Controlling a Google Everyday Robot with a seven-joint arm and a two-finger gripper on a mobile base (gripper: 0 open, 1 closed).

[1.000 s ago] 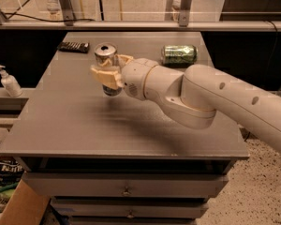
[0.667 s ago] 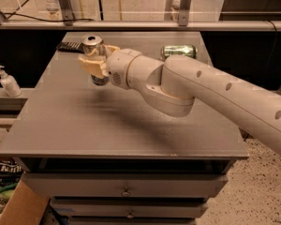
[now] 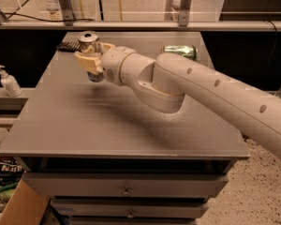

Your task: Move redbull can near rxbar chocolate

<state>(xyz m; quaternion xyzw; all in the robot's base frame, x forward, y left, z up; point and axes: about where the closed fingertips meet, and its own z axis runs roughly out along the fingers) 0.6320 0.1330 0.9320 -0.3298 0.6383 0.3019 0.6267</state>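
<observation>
My gripper (image 3: 90,60) is shut on the redbull can (image 3: 90,44), a slim silver can held upright above the grey table (image 3: 107,121), toward its back left. The can's pull-tab top shows above the tan fingers (image 3: 84,61) and its blue lower end shows below them. The rxbar chocolate (image 3: 68,45), a small flat dark bar, lies at the table's back left corner, just left of and behind the can. My white arm reaches in from the right across the table.
A wider green can (image 3: 179,51) lies on its side at the back right of the table. A white pump bottle (image 3: 8,82) stands on a shelf left of the table. Drawers are below the table's front edge.
My gripper has carried the redbull can to the left and toward the back of the table, closer to the dark bar.
</observation>
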